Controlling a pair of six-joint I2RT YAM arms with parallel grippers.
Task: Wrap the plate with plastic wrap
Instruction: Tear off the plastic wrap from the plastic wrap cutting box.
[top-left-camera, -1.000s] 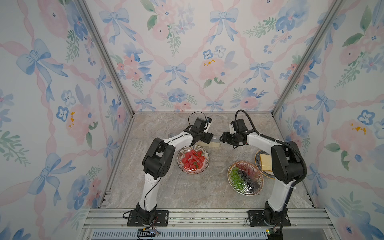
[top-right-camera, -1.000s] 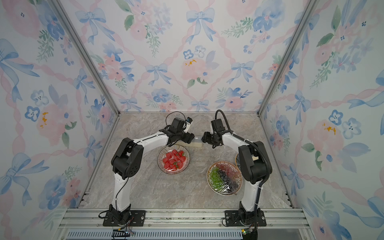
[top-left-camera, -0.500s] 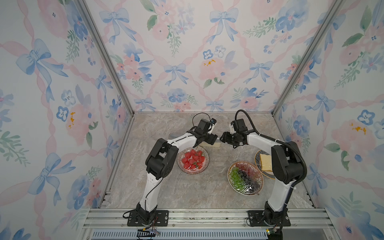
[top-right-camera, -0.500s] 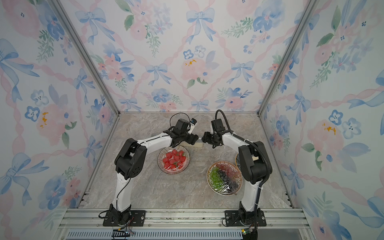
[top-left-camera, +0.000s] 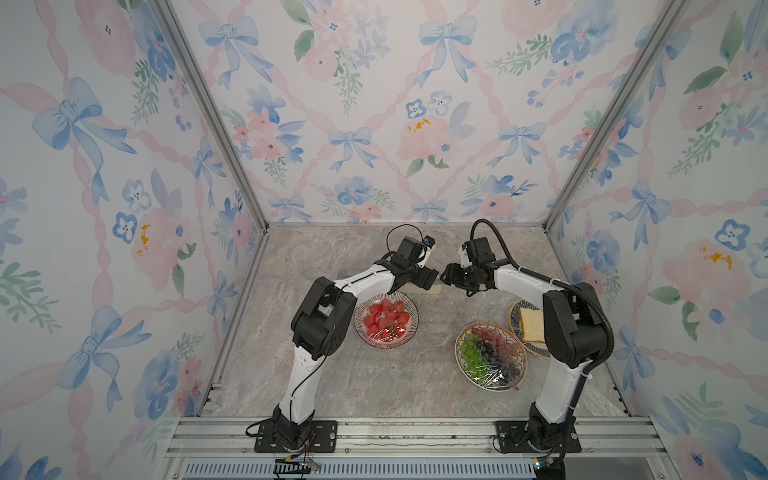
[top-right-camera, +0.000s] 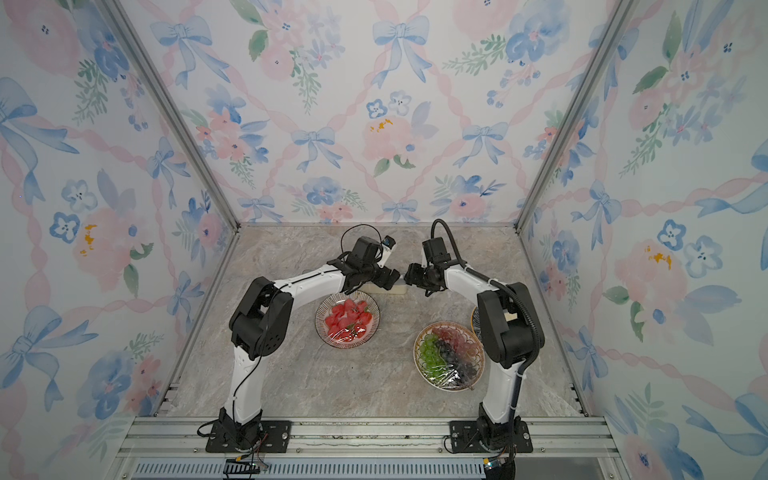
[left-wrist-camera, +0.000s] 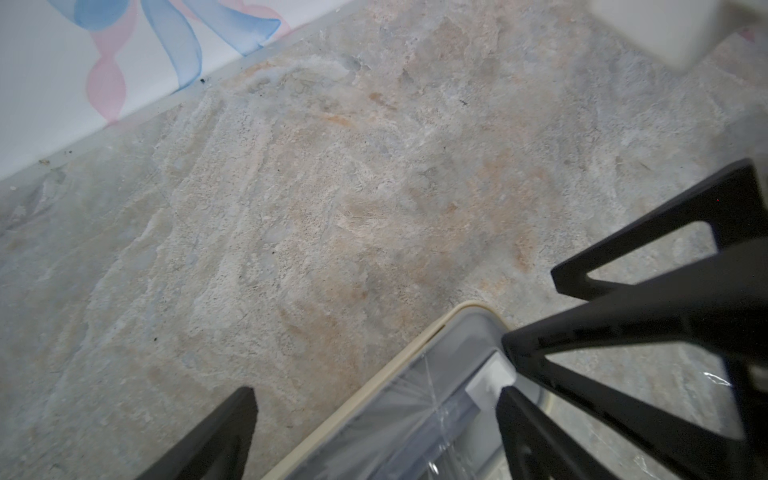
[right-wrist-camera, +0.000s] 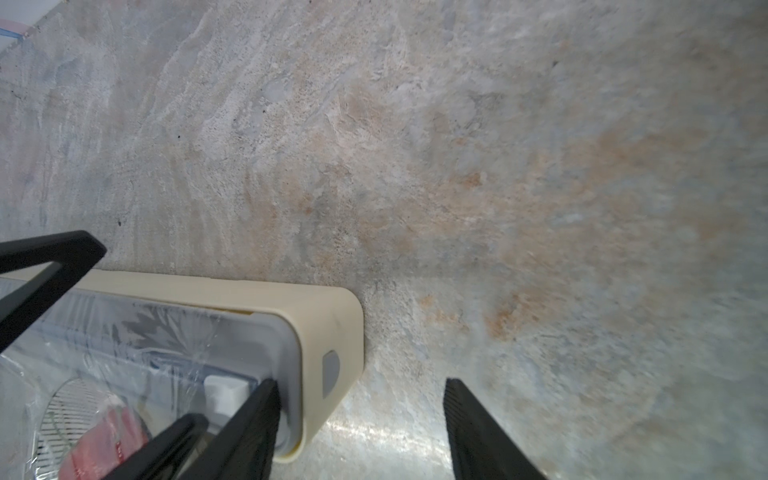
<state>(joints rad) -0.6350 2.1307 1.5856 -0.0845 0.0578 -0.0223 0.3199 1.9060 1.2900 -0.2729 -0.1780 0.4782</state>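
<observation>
Jaws: left jaws spread wide, straddling end corner of box, one finger over its grey top, nothing clamped. Right jaws partly open, one finger on box top, other past box end over bench, nothing gripped.
Bench: marbled stone.
Box: long, cream, lying at far side, just behind red fruit plate.
Grape plate, bread plate: close together, near right arm.
Plastic wrap: clear crinkled film across box top, under both sets of fingers.
</observation>
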